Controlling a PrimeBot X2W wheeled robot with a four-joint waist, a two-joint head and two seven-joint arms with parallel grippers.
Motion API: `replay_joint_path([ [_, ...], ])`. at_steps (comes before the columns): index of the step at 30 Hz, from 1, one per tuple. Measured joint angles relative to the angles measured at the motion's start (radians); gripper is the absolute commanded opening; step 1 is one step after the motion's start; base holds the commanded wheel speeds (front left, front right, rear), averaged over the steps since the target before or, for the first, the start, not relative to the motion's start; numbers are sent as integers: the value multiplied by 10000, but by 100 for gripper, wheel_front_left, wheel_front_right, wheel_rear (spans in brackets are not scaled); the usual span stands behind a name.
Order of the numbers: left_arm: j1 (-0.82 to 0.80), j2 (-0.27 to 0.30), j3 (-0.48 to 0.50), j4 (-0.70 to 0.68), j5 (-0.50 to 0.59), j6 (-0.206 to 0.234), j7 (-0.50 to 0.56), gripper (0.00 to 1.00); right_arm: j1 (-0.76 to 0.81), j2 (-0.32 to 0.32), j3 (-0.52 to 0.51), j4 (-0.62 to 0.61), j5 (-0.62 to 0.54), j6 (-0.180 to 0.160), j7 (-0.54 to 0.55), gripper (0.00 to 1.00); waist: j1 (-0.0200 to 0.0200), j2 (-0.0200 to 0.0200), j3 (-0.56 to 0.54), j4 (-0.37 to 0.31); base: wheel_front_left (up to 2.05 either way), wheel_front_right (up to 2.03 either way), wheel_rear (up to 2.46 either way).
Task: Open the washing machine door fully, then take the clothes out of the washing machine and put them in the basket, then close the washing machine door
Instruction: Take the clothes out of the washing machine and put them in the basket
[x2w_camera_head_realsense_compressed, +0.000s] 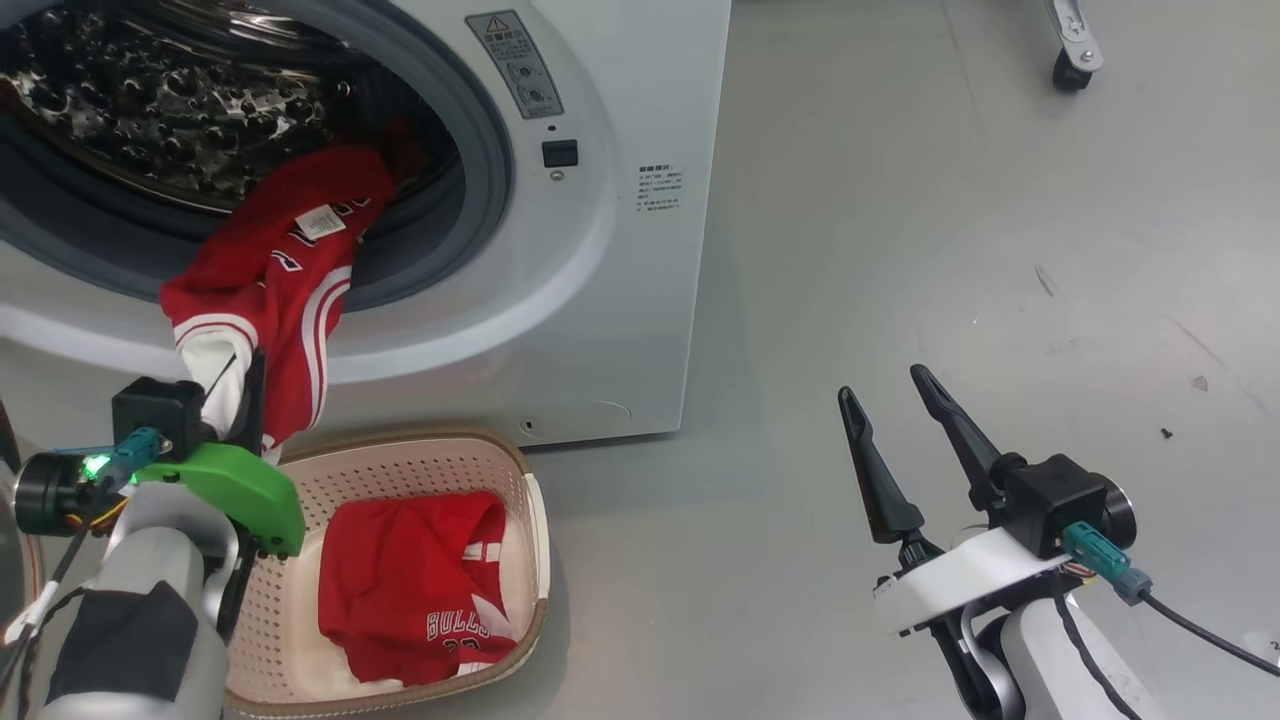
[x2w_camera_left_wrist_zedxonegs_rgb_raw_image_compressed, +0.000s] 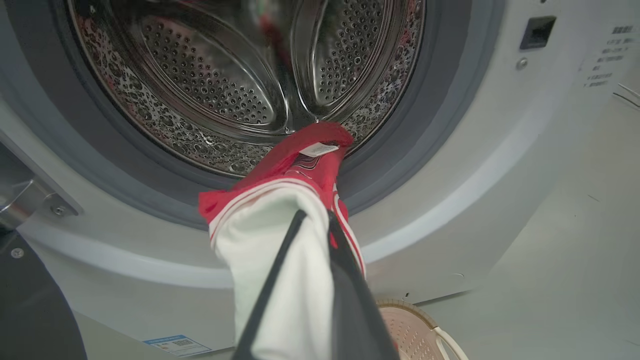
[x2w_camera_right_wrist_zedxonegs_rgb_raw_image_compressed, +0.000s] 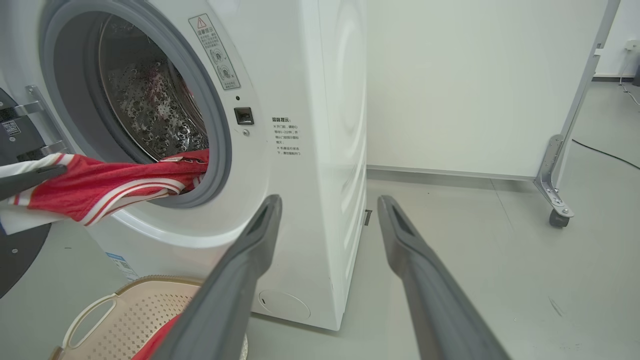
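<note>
The washing machine (x2w_camera_head_realsense_compressed: 600, 250) stands with its steel drum (x2w_camera_left_wrist_zedxonegs_rgb_raw_image_compressed: 210, 90) exposed. Part of the black washing machine door (x2w_camera_right_wrist_zedxonegs_rgb_raw_image_compressed: 17, 260) shows swung out at the left. One of the clothes, a red jersey (x2w_camera_head_realsense_compressed: 290, 270), trails out of the drum over the grey gasket. My left gripper (x2w_camera_head_realsense_compressed: 248, 362) is shut on the jersey's white part (x2w_camera_left_wrist_zedxonegs_rgb_raw_image_compressed: 280, 260), just outside the opening. Directly below stands the basket (x2w_camera_head_realsense_compressed: 400, 465), with another red jersey (x2w_camera_head_realsense_compressed: 420, 590) lying in it. My right gripper (x2w_camera_head_realsense_compressed: 883, 382) hangs open and empty over the floor, right of the machine (x2w_camera_right_wrist_zedxonegs_rgb_raw_image_compressed: 330, 198).
A metal frame on a caster (x2w_camera_head_realsense_compressed: 1072, 60) stands on the grey floor at the far right. A white panel stands behind the machine, and a black cable (x2w_camera_right_wrist_zedxonegs_rgb_raw_image_compressed: 600, 152) lies by it. Bare floor (x2w_camera_head_realsense_compressed: 950, 250) spreads right of the machine.
</note>
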Motion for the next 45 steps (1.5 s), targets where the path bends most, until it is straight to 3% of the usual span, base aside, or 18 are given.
replay_joint_path([
  [26,1403,-339,585,-5917,337,119,-33,0,264,69,-90,-46,-33,190,0,100,0,0,-350,200,0,0,0],
  [45,2478,-577,1208,-8021,593,334,-35,0,395,115,-178,-104,-119,274,0,100,0,0,-252,136,0,0,0],
])
